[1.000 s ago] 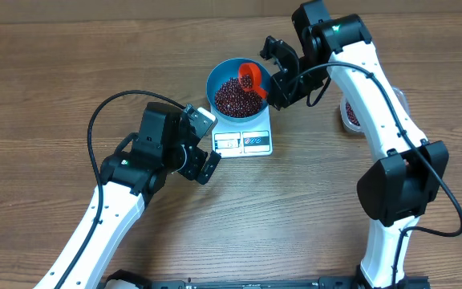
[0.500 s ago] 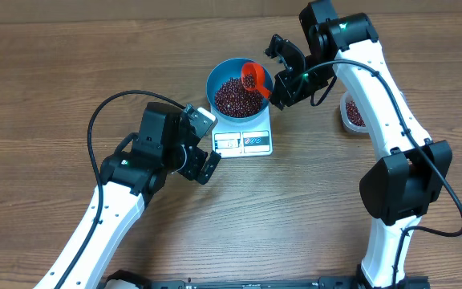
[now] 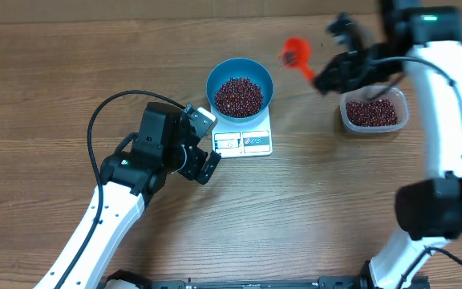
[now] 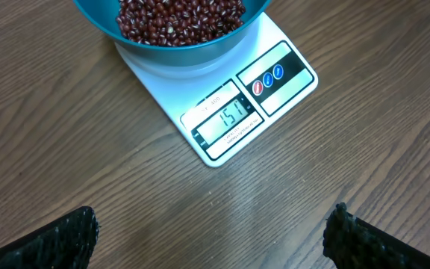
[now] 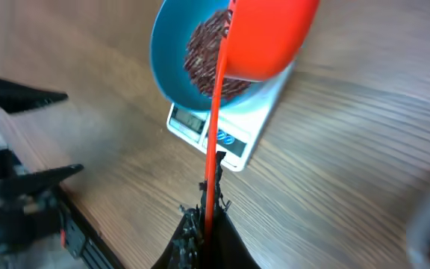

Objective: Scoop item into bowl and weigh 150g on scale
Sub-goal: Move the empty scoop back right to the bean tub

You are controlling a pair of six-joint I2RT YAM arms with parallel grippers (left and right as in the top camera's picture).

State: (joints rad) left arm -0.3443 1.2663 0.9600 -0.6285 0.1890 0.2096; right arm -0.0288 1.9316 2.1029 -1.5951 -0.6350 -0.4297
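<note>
Bearing the scale: wood-grain table

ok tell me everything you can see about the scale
The scale is a small flat white rectangular slab, plastic by its look, lying level on the wooden table. Along one edge sit a display reading what looks like 151 and a dark-framed panel with three round buttons, one red and two blue. The blue bowl of red-brown beans stands on its platform. Nothing else touches it.
</note>
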